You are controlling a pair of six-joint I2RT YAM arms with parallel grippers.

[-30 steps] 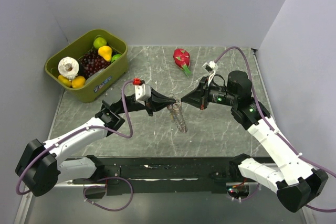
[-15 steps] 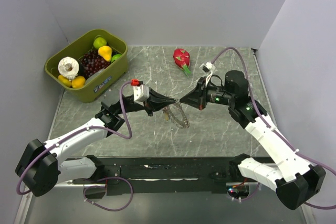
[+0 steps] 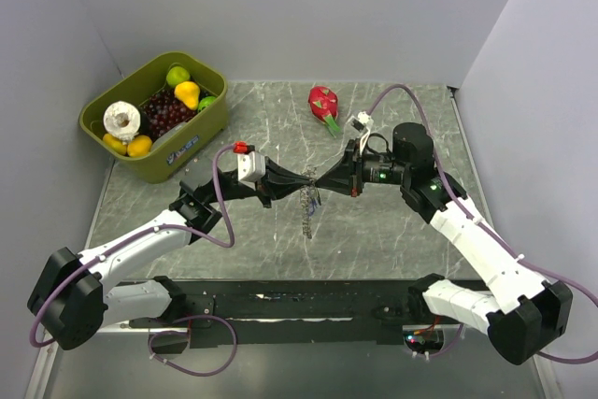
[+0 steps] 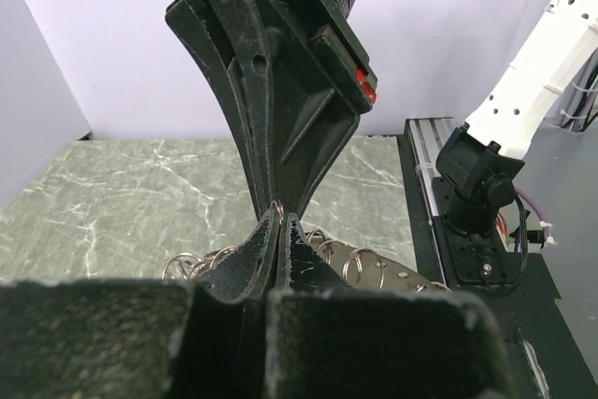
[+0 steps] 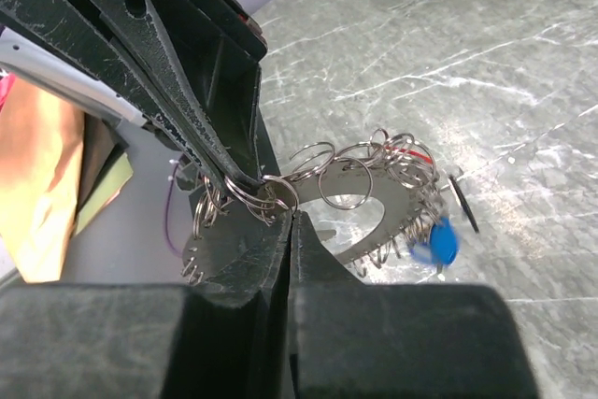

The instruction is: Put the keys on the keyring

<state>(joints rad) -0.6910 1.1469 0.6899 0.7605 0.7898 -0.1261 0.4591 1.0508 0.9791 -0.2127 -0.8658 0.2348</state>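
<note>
From above, the left arm and right arm meet nose to nose over the middle of the counter. The keyring dangles just under that meeting point as a thin, edge-on sliver. I can't tell from up here whether its lower end touches the counter.

The right wrist camera gives me what the overhead can't. The hoop's flat grey face is fringed with small wire loops, and among the keys on its far side I see a blurred blue head and a dark one next to it. The left wrist camera only catches a few loops peeking out behind its own fingers, plus the right arm's black finger coming straight down onto the tip.

Against half a second ago, the right arm has slid in closer to the left. The hoop was splayed out toward the lower right showing its oval, and now it hangs narrow and straight down.

The left jaws are pressed together with only a hairline slit, and a small loop arches right at their tip, so they are pinching that loop. The right jaws are pressed together too, with their tip butting the same cluster of loops. I cannot tell whether any wire is actually trapped between them. The hoop's body lies beyond and to the side of both tips, not between either pair.
</note>
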